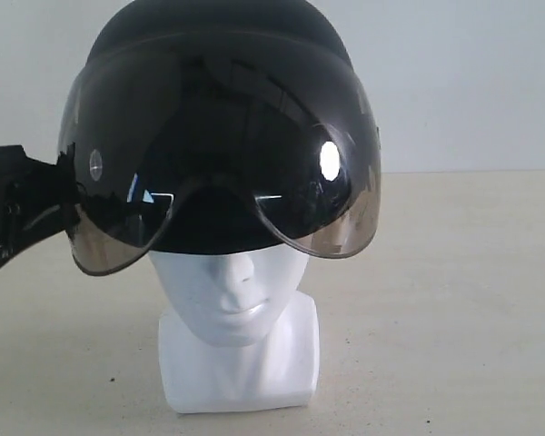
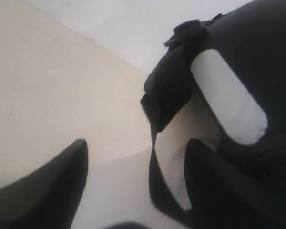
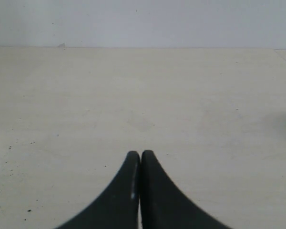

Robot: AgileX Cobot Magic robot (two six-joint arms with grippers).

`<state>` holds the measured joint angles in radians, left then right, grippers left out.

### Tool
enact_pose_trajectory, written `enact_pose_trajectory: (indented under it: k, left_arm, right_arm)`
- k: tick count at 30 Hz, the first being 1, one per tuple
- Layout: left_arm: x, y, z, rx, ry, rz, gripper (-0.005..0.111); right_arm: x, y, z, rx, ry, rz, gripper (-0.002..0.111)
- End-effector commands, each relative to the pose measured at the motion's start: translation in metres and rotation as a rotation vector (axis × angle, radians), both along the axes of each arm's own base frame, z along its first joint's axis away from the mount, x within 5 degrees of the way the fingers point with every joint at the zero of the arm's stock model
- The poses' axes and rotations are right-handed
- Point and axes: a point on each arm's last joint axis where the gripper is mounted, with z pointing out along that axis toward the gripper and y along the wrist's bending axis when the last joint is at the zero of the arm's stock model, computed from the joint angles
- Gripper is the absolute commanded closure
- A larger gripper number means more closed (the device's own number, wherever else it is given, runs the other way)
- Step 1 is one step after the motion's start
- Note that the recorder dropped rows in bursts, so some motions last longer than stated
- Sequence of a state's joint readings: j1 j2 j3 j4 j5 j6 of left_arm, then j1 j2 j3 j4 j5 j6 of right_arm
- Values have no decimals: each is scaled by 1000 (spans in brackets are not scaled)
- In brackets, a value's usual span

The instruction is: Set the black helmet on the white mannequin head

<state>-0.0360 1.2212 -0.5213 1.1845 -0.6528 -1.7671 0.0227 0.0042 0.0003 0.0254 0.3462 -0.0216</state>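
black helmet — atop white mannequin head, visor over eyes

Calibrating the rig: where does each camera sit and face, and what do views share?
Exterior: in front of the white mannequin head wearing the black helmet; left gripper at its side.
Left wrist: beside the helmet; jaws open.
Right wrist: across the table; right gripper, jaws shut.
Shared: helmet, in exterior and left wrist.
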Motion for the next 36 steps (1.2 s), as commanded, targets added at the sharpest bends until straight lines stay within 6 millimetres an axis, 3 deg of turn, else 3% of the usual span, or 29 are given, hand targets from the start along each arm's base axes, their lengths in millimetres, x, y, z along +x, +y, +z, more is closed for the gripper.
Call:
enact_pose_trajectory:
  k: [1, 10, 36]
  left_arm:
    - [-4, -8, 32, -108, -148, -87, 50]
    - [-12, -8, 53, -174, -191, -79, 50]
    - [-7, 3, 36, 16, -110, 4, 50]
  right_arm:
    - [0, 0, 1, -6, -17, -3, 108]
    - [0, 0, 1, -6, -17, -3, 108]
    - [0, 0, 1, -6, -17, -3, 108]
